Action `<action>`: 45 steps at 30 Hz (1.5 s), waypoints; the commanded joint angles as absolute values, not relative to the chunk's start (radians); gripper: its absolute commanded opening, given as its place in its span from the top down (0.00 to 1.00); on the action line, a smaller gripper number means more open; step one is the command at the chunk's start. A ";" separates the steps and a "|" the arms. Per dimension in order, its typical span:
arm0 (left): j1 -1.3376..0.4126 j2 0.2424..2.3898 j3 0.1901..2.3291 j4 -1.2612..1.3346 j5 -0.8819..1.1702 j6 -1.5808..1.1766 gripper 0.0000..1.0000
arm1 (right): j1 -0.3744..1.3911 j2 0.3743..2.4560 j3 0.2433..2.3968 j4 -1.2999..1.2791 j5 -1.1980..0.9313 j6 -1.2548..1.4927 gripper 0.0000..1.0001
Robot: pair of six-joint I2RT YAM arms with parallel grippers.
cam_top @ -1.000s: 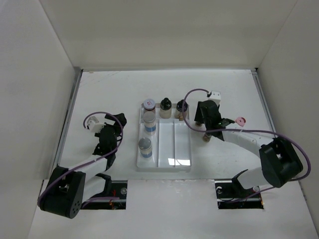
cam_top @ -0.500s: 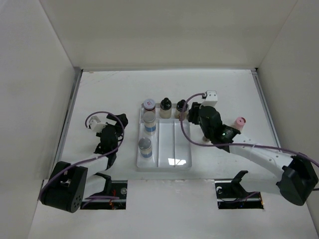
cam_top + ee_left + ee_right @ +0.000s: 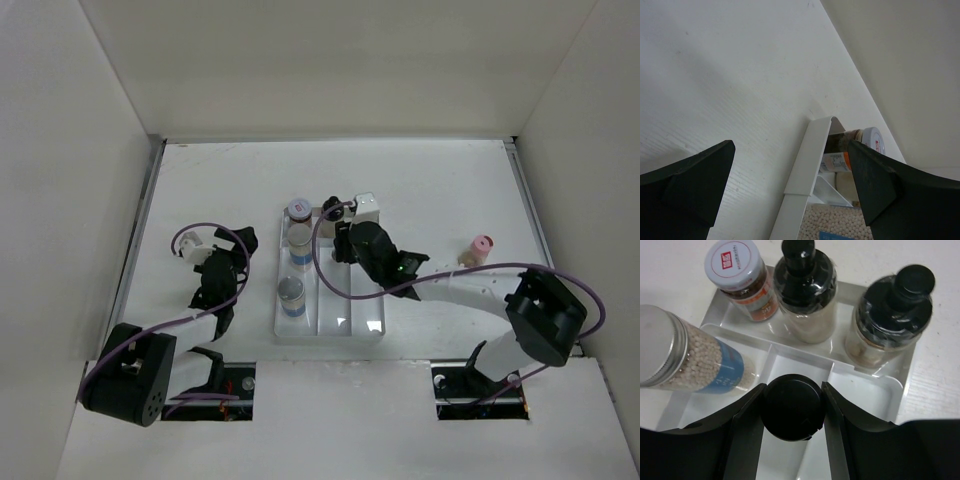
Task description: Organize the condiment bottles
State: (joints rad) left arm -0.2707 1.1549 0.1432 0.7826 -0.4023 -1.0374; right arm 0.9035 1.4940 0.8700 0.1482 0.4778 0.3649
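My right gripper [image 3: 791, 409] is shut on the black cap of a bottle [image 3: 791, 400] and holds it over the clear tray's middle compartment [image 3: 790, 365]. In the top view this gripper [image 3: 347, 250] hangs over the tray [image 3: 368, 312]. Two black-capped bottles [image 3: 805, 285] [image 3: 895, 315] and a red-and-white-lidded jar [image 3: 735, 262] stand in the back row. Silver-capped, blue-labelled jars [image 3: 299, 240] [image 3: 290, 292] stand in the left compartment. A pink-capped bottle [image 3: 481, 246] stands on the table to the right. My left gripper [image 3: 238, 262] is open and empty left of the tray.
In the left wrist view the tray's left wall [image 3: 802, 170] lies between my open fingers [image 3: 690, 175], with the white-lidded jar [image 3: 873, 142] beyond. White walls enclose the table on three sides.
My right gripper has moved left from beside the tray's right side to above its middle compartment, carrying the black-capped bottle. The left arm has barely moved.
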 commanded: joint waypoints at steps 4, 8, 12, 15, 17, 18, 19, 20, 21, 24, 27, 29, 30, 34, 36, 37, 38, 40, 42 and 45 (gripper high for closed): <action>-0.278 1.183 0.146 0.853 -0.385 -1.031 0.01 | 0.921 1.574 0.936 0.264 0.482 0.337 0.57; -0.278 1.186 0.149 0.857 -0.388 -1.031 0.01 | 0.927 1.620 0.946 0.258 0.498 0.334 0.57; -0.278 1.181 0.146 0.857 -0.385 -1.031 0.01 | 0.936 1.640 0.953 0.253 0.511 0.313 0.48; -0.278 1.186 0.147 0.857 -0.388 -1.029 0.01 | 0.949 1.611 0.948 0.244 0.515 0.313 0.24; -0.278 1.189 0.147 0.857 -0.385 -1.029 0.01 | 0.950 1.562 0.937 0.232 0.518 0.311 0.20; -0.278 1.187 0.149 0.857 -0.385 -1.028 0.01 | 0.949 1.527 0.927 0.226 0.517 0.313 0.18; -0.280 1.187 0.149 0.857 -0.385 -1.028 0.01 | 0.949 1.487 0.914 0.218 0.515 0.317 0.17; -0.280 1.187 0.150 0.857 -0.387 -1.028 0.01 | 0.949 1.441 0.898 0.210 0.515 0.324 0.16; -0.280 1.192 0.150 0.857 -0.387 -1.028 0.01 | 0.949 1.389 0.876 0.203 0.518 0.327 0.15; -0.281 1.187 0.149 0.857 -0.383 -1.028 0.01 | 0.937 1.223 0.789 0.180 0.547 0.342 0.14; -0.285 1.180 0.150 0.857 -0.385 -1.028 0.01 | 0.854 1.028 0.672 0.070 0.690 0.403 0.11; -0.286 1.187 0.152 0.857 -0.383 -1.028 0.01 | 0.756 0.938 0.623 -0.077 0.729 0.472 0.08; -0.289 1.187 0.152 0.857 -0.382 -1.028 0.01 | 0.707 0.908 0.609 -0.153 0.715 0.503 0.07; -0.294 1.187 0.156 0.857 -0.387 -1.026 0.01 | 0.610 0.879 0.566 -0.261 0.615 0.551 0.04; -0.291 1.193 0.158 0.857 -0.380 -1.026 0.01 | 0.614 0.909 0.565 -0.259 0.572 0.577 0.03; -0.291 1.192 0.156 0.857 -0.380 -1.026 0.01 | 0.614 0.929 0.565 -0.255 0.560 0.584 0.03; -0.291 1.187 0.155 0.857 -0.380 -1.026 0.01 | 0.614 0.942 0.560 -0.246 0.555 0.586 0.04; -0.291 1.183 0.156 0.857 -0.385 -1.023 0.01 | 0.619 0.968 0.548 -0.203 0.534 0.583 0.06; -0.291 1.189 0.156 0.857 -0.384 -1.023 0.01 | 0.619 0.998 0.543 -0.169 0.514 0.578 0.13; -0.292 1.192 0.155 0.857 -0.380 -1.023 0.01 | 0.614 1.049 0.548 -0.123 0.518 0.554 0.33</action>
State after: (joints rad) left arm -0.2893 1.1877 0.1436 0.8051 -0.3874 -1.0313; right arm 0.6102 1.0225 0.5407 -0.2073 0.5381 0.5541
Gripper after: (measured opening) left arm 0.992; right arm 0.703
